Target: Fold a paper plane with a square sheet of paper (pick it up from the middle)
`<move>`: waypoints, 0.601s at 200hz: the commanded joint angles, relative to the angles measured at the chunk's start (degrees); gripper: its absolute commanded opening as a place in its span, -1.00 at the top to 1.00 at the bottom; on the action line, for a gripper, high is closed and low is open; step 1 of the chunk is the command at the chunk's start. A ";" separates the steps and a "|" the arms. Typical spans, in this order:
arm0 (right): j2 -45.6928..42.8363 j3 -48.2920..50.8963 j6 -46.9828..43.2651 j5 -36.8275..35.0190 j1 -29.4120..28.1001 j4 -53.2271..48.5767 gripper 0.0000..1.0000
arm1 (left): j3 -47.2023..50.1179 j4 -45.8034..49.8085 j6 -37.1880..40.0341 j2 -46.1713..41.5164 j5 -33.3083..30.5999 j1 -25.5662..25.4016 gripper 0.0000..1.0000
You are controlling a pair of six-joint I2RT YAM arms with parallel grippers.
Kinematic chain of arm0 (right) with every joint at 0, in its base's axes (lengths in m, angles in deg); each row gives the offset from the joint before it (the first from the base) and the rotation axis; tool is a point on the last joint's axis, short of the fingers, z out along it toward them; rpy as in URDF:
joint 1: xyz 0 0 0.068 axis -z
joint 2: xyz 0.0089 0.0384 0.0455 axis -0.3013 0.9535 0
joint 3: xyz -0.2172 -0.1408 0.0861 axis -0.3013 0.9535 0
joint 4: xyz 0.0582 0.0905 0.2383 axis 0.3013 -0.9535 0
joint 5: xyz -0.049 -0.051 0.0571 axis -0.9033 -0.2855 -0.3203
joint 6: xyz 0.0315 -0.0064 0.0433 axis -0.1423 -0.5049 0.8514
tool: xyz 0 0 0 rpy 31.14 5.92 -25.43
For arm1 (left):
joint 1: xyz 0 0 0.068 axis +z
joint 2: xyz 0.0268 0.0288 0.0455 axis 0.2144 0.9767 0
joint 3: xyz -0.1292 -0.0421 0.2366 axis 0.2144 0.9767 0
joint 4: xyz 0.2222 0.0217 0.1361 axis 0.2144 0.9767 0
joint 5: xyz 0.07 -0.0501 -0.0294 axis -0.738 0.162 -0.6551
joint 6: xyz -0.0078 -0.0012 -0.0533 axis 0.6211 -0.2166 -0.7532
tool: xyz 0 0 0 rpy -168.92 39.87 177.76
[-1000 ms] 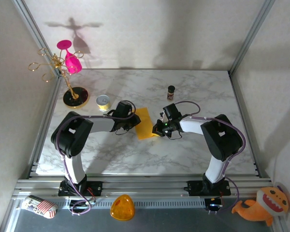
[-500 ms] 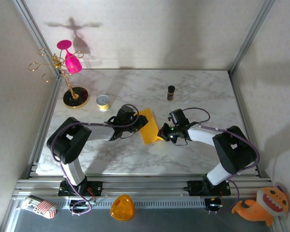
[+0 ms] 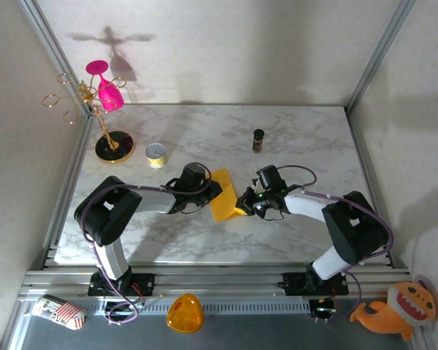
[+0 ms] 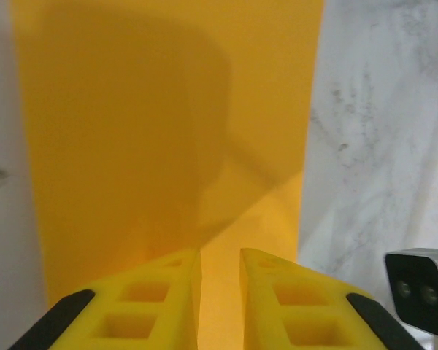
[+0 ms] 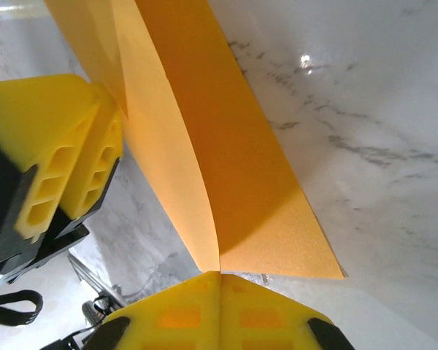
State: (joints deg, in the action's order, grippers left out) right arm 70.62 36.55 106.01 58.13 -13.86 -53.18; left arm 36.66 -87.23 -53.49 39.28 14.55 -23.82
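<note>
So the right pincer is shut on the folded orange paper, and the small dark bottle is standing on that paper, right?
Not quite. The right pincer is shut on the folded orange paper, but the small dark bottle is not on it. It stands apart from the paper, farther back on the bare marble tabletop. The top external view shows this.

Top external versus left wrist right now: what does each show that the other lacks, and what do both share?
Top external adds the yellow tin, the dark bottle and the pink glass on the gold rack. Left wrist adds the narrow gap between the left fingers and a shadow across the orange-yellow paper. Both share that paper on the marble table.
</note>
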 commanded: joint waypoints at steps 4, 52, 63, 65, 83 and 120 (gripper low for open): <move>2.02 -0.63 0.32 4.43 -0.90 0.11 0.91 | 0.19 6.01 1.42 -1.22 -4.03 -0.36 0.59; 4.31 -1.94 -1.34 6.20 -1.91 -0.35 0.74 | -0.74 9.36 3.54 0.22 -3.86 -0.44 0.61; 4.80 -2.24 -1.70 5.86 -1.92 0.15 0.70 | -1.28 10.15 4.67 0.51 -3.72 -0.44 0.62; 4.90 -2.30 -1.74 5.74 -1.94 0.17 0.69 | -1.37 10.24 4.83 0.51 -3.75 -0.44 0.62; 5.62 -2.70 -2.10 4.92 -1.83 0.25 0.65 | -1.90 11.04 6.09 0.60 -3.63 -0.44 0.63; 5.64 -2.28 -1.34 5.14 -1.84 1.23 0.63 | -2.18 10.57 6.77 0.77 -2.92 -0.44 0.64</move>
State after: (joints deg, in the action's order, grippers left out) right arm 75.85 35.17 105.14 62.72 -15.52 -52.59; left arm 35.28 -79.71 -48.74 39.26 12.17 -23.91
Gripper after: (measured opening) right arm 0.185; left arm 0.182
